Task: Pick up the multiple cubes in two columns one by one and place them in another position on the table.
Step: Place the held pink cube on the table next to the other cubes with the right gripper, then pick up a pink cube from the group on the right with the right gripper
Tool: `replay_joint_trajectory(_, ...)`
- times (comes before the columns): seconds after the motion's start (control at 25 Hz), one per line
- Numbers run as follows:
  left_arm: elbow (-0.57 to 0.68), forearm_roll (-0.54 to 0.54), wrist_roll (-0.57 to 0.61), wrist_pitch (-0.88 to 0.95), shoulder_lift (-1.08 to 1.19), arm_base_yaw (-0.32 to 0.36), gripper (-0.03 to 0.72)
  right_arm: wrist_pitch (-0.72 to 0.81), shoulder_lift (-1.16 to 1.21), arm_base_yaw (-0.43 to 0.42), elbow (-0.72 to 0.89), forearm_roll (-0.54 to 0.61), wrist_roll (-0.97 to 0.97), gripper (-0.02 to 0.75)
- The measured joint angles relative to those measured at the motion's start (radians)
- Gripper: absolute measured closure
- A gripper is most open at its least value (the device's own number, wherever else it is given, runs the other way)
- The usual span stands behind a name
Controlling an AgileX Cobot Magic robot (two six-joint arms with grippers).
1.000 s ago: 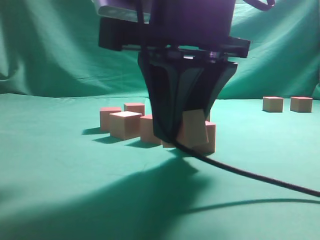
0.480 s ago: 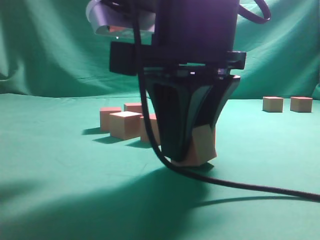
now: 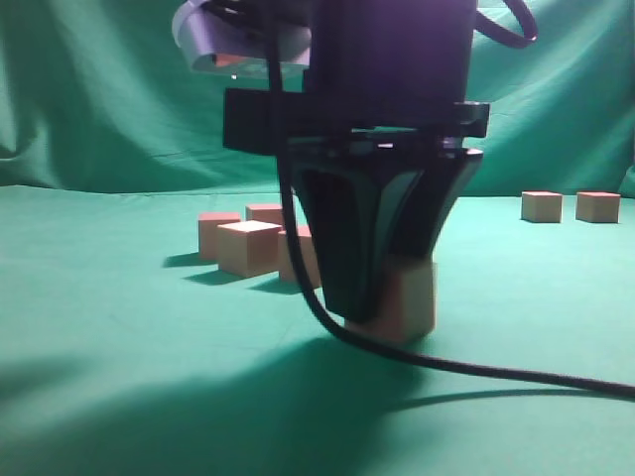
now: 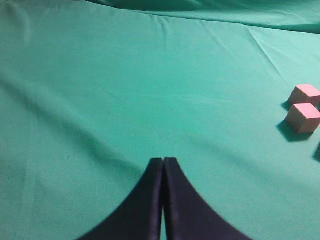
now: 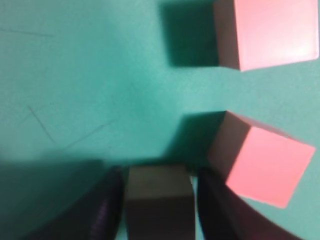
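My right gripper [image 3: 382, 309] fills the middle of the exterior view, low over the green table [image 3: 99, 337]. A cube [image 3: 411, 297] stands flat on the cloth between its fingers. In the right wrist view this cube [image 5: 159, 197] lies in shadow between the jaws [image 5: 159, 210], with a thin gap of cloth showing on its right side. Two more cubes [image 5: 267, 30] [image 5: 267, 162] lie just beyond it. Several cubes [image 3: 248, 246] stand grouped behind the gripper. My left gripper [image 4: 163, 162] is shut and empty over bare cloth, with two cubes [image 4: 303, 117] far to its right.
Two separate cubes [image 3: 542, 205] [image 3: 597, 205] stand at the far right of the table. A black cable [image 3: 496, 372] trails from the right gripper across the cloth toward the right. A draped green backdrop [image 3: 99, 99] closes the rear.
The right gripper carried a tilted cube forward and down from the group. The cube now stands flat on the cloth and the fingers have eased off it.
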Motion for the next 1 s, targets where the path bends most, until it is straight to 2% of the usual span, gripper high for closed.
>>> replay_joint_trajectory(0.12,0.000,0.000,0.000,0.000,0.000,0.000,0.688,0.056,0.004,0.000,-0.025,-0.002,0.000,0.302)
replay_joint_trajectory(0.28,0.000,0.000,0.000,0.000,0.000,0.000,0.688,0.143,0.008,0.000,-0.102,-0.004,0.002,0.307)
replay_joint_trajectory(0.32,0.000,0.000,0.000,0.000,0.000,0.000,0.688,0.168,0.008,0.000,-0.125,-0.004,0.004,0.266)
replay_joint_trajectory(0.56,0.000,0.000,0.000,0.000,0.000,0.000,0.688,0.352,0.008,0.000,-0.285,-0.008,0.006,0.281)
replay_joint_trajectory(0.72,0.000,0.000,0.000,0.000,0.000,0.000,0.688,0.388,0.007,0.000,-0.392,-0.072,0.010,0.281)
replay_joint_trajectory(0.88,0.000,0.000,0.000,0.000,0.000,0.000,0.688,0.397,-0.011,-0.065,-0.475,-0.172,0.067,0.281)
replay_joint_trajectory(1.0,0.000,0.000,0.000,0.000,0.000,0.000,0.688,0.399,-0.015,-0.183,-0.520,-0.204,0.108,0.281)
